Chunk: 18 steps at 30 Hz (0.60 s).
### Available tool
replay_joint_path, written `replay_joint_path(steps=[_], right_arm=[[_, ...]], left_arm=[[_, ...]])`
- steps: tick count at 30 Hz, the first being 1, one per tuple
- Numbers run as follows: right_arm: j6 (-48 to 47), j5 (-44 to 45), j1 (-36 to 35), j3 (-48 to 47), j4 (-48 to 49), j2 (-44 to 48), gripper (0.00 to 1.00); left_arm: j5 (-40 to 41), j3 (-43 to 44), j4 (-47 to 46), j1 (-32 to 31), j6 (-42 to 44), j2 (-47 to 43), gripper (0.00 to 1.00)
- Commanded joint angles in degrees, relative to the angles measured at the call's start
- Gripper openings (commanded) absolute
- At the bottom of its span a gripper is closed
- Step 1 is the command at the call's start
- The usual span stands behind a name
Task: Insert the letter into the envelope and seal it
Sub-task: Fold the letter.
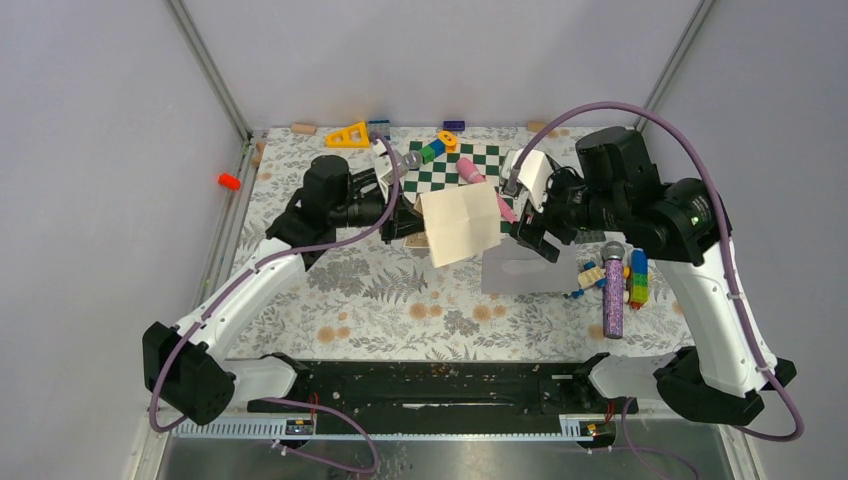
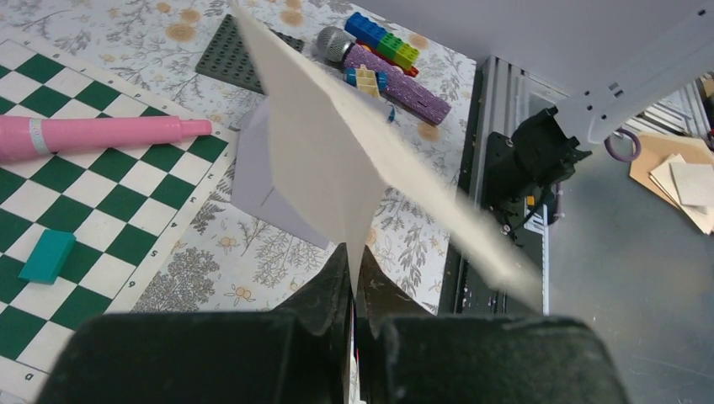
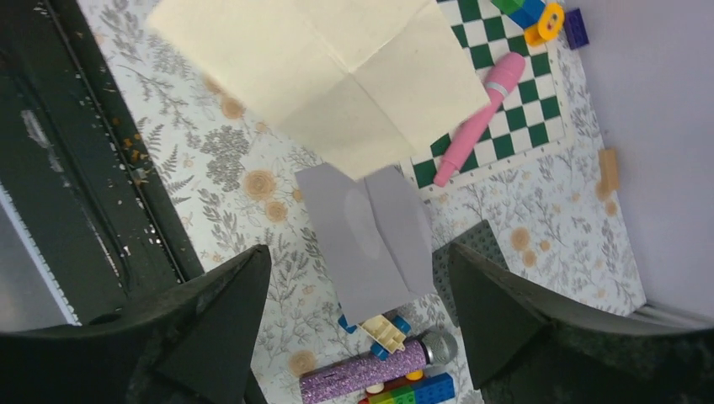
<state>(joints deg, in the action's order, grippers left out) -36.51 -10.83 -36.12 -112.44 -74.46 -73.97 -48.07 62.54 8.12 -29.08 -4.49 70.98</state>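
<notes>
The letter (image 1: 460, 225) is a creased cream sheet held in the air over the table's middle. My left gripper (image 1: 405, 222) is shut on its edge; in the left wrist view the jaws (image 2: 354, 263) pinch the sheet (image 2: 328, 143). The envelope (image 1: 515, 272), plain light grey, lies flat on the floral cloth just right of and below the letter. It also shows in the left wrist view (image 2: 257, 172). My right gripper (image 1: 530, 238) is open and empty above the envelope's far edge. In the right wrist view its fingers straddle the envelope (image 3: 366, 236), with the letter (image 3: 337, 67) beyond.
A green chessboard (image 1: 450, 165) with a pink marker (image 1: 470, 170) lies behind the letter. A purple glitter microphone (image 1: 613, 295) and coloured bricks (image 1: 638, 278) lie right of the envelope. A dark grey studded plate (image 3: 480, 240) lies beside the envelope. More toys line the back edge.
</notes>
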Motion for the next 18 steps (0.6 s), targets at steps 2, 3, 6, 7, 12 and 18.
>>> replay_joint_path(steps=[2,3,6,7,12,18], right_arm=[[-2.1,-9.43,-0.42,1.67,-0.71,2.41,0.86],[-2.49,-9.98,-0.37,2.11,-0.72,2.57,0.87],[-3.38,-10.39,-0.42,4.97,1.19,2.97,0.88],[-3.85,-10.57,-0.4,6.39,2.19,3.2,0.88],[-6.17,-13.95,-0.4,14.79,7.68,4.32,0.88],[-5.62,-20.85,-0.44,24.84,19.4,6.65,0.9]], left_arm=[[-6.82,3.67,2.95,-0.18,6.9,-2.59,0.0],[-7.87,3.75,4.51,-0.18,8.92,-2.82,0.0],[-9.64,4.21,9.81,-0.22,15.1,-3.58,0.0],[-9.56,4.39,12.0,-0.39,17.23,-3.83,0.0],[-9.33,4.69,18.88,-1.76,24.74,-4.44,0.01],[-7.65,4.54,27.33,-6.09,33.11,-3.73,0.01]])
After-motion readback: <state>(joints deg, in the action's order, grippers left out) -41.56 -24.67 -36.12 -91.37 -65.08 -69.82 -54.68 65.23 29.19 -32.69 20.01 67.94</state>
